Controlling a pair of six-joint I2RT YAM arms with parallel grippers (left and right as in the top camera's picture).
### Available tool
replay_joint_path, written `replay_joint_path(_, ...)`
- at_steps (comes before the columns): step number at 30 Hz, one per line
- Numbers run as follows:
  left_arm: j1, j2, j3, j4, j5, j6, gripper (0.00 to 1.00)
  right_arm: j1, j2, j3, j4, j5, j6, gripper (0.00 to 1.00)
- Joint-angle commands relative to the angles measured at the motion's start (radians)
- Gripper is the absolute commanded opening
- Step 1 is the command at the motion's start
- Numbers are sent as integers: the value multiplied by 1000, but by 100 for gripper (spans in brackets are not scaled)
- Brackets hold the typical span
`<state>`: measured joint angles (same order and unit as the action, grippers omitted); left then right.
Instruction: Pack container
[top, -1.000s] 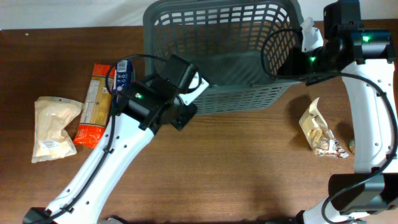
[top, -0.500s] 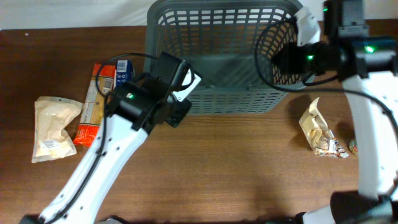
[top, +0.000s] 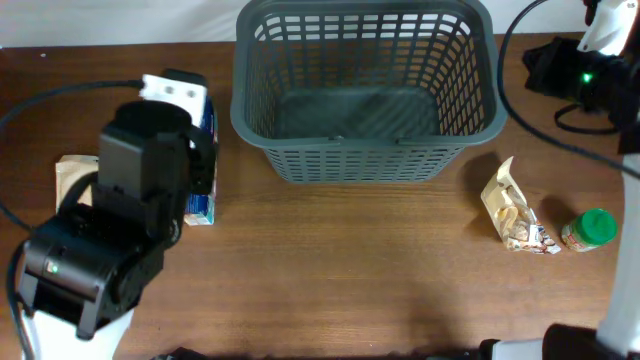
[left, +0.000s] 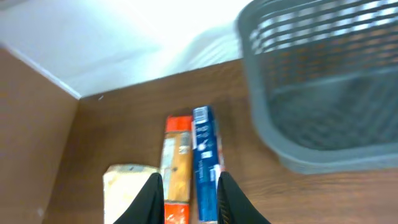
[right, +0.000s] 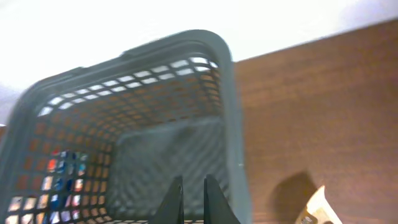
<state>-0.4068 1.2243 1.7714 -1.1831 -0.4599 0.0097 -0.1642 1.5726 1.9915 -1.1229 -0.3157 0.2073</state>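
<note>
Shows the basket (top: 360, 160) empty, upright, top centre of the overhead view. Looks stiff, light but bulky; best taken by the thick rim. Catches the left gripper (left: 189, 190) slightly parted above a blue box (left: 204, 149), the right gripper (right: 191, 190) pinched together on nothing.

Left end effector (left: 189, 177) off container (top: 365, 160); right end effector (right: 193, 182) backed away.

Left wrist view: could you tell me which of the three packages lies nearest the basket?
The blue box, rightmost of the three; the orange packet and the pale pouch lie farther left.
</note>
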Motion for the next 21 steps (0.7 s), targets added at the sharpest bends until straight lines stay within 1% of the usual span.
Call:
replay_joint_path(1,79,22,0,-10,-33,-48,16,-13,77,6,-2,80,16,4)
replay_joint_path(3,107,22,0,-14,-26,-48,16,-13,119,6,5,145,21,4)
replay_joint_path(5,127,22,0,-22,-23,-48,16,-13,159,6,14,164,24,4)
replay_joint_path(12,168,23,0,-76,-4,-48,16,-13,298,6,45,153,64,4)
replay_joint_path(16,177,24,0,-109,-4,-48,16,-11,342,6,70,38,63,4)
replay_joint_path(21,189,28,-2,-120,0,-48,16,-1,355,6,114,-108,43,4)
